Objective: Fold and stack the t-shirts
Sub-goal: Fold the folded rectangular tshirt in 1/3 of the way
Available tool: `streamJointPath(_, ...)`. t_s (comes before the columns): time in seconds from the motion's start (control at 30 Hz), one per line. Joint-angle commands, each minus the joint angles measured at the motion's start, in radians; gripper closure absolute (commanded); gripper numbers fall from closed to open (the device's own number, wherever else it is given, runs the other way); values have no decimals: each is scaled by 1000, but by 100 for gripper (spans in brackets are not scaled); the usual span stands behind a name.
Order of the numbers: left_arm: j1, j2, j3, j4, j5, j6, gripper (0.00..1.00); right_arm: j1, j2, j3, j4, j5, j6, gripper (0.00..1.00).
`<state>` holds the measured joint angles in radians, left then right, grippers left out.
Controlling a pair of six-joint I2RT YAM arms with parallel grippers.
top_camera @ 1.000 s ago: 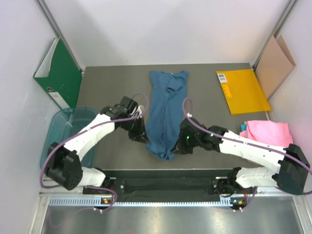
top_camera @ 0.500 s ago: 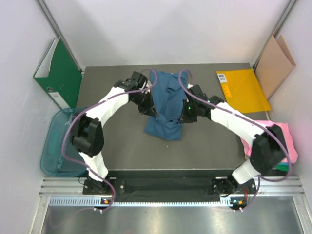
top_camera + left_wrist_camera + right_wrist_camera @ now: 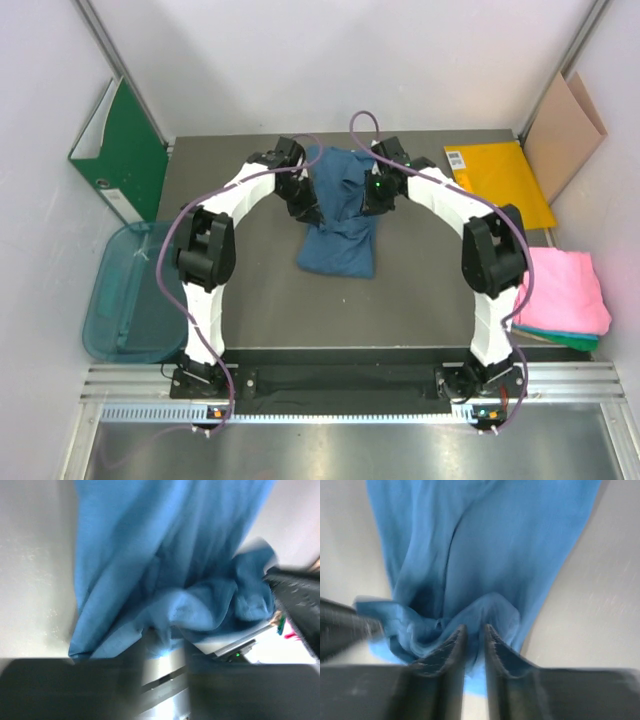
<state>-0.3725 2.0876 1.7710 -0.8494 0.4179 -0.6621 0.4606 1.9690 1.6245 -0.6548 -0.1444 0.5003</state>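
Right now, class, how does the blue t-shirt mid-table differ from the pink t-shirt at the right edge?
The blue t-shirt is rumpled and only partly folded; the pink t-shirt is a neat folded rectangle. The blue t-shirt lies directly on the table; the pink t-shirt rests on a teal-green cloth. Both are soft plain cloth.

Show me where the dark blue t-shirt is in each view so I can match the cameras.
Top external: dark blue t-shirt at the centre of the table, toward the far edge.
Left wrist: fills the upper centre, bunched low in the frame.
Right wrist: fills the upper centre, bunched low in the frame.
Shared landmark: the bunched fold between left gripper and right gripper.
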Motion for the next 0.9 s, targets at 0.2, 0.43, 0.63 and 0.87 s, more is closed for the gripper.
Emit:
streamJointPath(0.2, 58, -122, 13, 2, -79, 31, 1, -36, -111, 52, 55, 206, -40, 9)
streamJointPath(0.43, 58, -234, -234, 73, -71, 50, 1, -53, -266, -222, 58, 43, 9, 6)
streamJointPath(0.63, 58, -241, -329, 179, -22, 62, 99, -48, -302, -459, 210, -121, 76, 52)
streamJointPath(0.87, 41, -141, -213, 165, 10, 96, 100, -43, -266, -434, 211, -152, 83, 91)
